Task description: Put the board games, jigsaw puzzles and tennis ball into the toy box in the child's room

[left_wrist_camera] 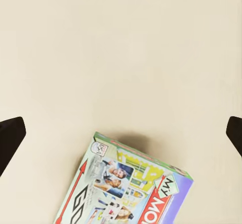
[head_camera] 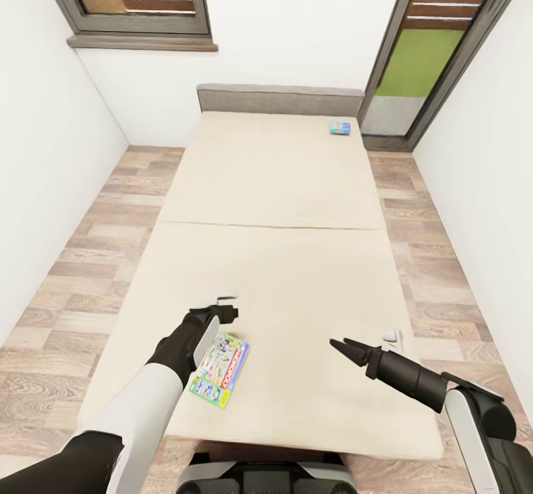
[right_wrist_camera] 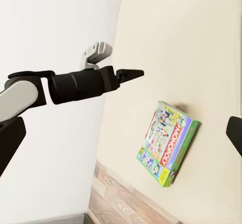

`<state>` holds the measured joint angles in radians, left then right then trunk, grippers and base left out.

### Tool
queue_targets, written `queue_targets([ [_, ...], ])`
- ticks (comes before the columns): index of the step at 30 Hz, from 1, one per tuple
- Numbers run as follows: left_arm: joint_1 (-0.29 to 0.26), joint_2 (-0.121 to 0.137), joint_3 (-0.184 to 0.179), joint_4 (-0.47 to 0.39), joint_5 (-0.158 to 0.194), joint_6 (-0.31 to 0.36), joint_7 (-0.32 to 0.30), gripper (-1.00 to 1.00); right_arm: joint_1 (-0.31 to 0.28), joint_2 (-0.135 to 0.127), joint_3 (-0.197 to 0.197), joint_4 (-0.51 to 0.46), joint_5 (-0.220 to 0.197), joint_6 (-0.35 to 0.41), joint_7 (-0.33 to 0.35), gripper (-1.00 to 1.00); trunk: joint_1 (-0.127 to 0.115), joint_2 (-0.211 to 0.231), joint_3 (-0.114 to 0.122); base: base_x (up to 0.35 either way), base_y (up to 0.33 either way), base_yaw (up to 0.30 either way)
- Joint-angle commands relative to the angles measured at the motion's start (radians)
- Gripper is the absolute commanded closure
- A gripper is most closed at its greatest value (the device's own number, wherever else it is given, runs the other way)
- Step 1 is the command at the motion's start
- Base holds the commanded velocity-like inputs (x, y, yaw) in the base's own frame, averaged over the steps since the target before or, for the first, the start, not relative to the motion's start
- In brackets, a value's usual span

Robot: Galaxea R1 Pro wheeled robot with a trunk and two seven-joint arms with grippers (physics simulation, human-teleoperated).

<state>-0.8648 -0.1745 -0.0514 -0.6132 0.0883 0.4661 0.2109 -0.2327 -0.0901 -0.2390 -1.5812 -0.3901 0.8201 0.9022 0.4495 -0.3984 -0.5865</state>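
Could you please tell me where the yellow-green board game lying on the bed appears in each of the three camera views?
Head view: the board game lies low and left of centre on the bed, beside the left gripper.
Left wrist view: it sits at the bottom edge, partly cut off.
Right wrist view: it lies right of centre, below the left gripper.
Shared landmark: the cream mattress under the box.

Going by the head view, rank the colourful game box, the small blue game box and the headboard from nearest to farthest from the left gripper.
1. Colourful game box, on the bed right beside the left gripper.
2. Small blue game box, far right corner of the mattress.
3. Headboard, at the bed's far end, just beyond.
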Motion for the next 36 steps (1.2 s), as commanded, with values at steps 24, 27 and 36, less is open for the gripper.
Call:
queue_targets([
  [24,0.0,0.0,-0.004,-0.007,0.01,0.007,0.018,-1.0,-0.002,-0.002,-0.2,-0.011,-0.066,0.139,0.387,-1.0,0.0,-0.002,-0.041,0.0,0.0,0.0],
  [27,0.0,0.0,-0.004,-0.008,0.009,0.007,0.018,-1.0,-0.002,0.0,-0.207,-0.011,-0.066,0.139,0.389,-1.0,0.0,-0.002,-0.046,0.0,0.0,0.0],
  [36,0.0,0.0,-0.004,-0.014,0.008,0.014,0.019,-1.0,-0.002,0.001,-0.211,-0.011,-0.062,0.139,0.389,-1.0,0.0,-0.002,-0.061,0.0,0.0,0.0],
])
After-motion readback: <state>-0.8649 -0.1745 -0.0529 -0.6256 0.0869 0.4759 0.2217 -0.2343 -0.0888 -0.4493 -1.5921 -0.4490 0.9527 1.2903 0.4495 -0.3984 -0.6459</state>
